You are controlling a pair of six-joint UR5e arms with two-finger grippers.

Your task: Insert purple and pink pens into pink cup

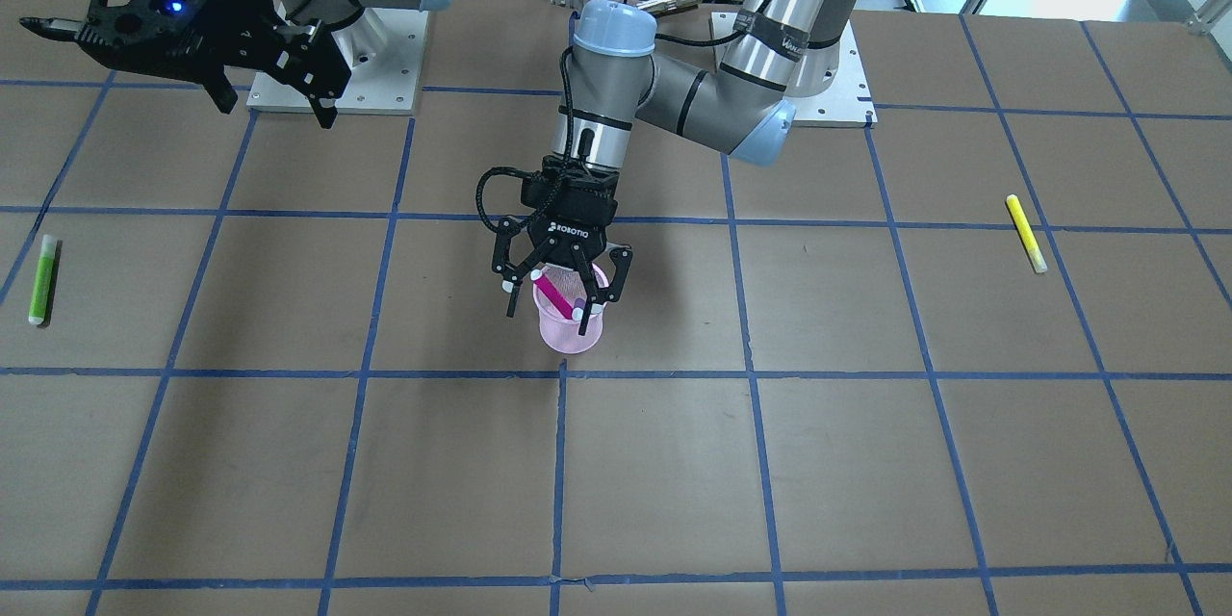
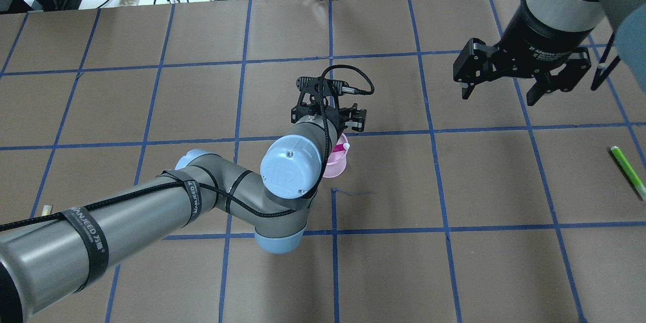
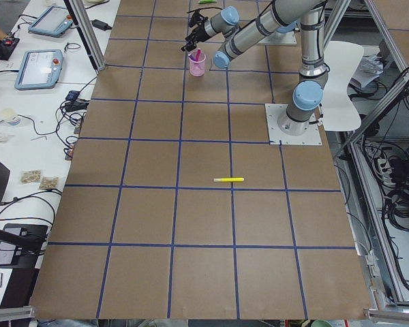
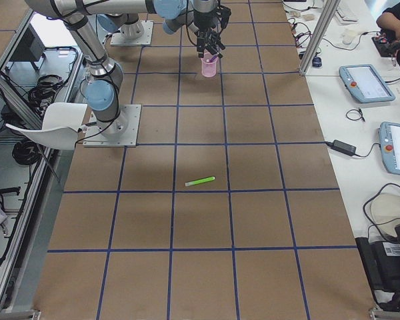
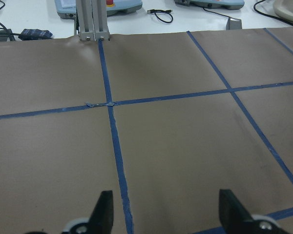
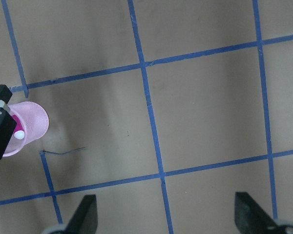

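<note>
The left hand [image 1: 555,306], fingers apart, hovers above the translucent pink plastic cup [image 1: 568,337] at the frame's middle, probably so that a pen can drop in freely. One magenta pen [image 1: 553,291] leans inside; a darker tip [image 1: 580,307] beside it may be the purple one. The right hand [image 1: 277,111], upper left, is spread and empty. On the brown paper surface [image 1: 866,462] lie one green marker [image 1: 42,277] and one yellow marker [image 1: 1026,233].
</note>
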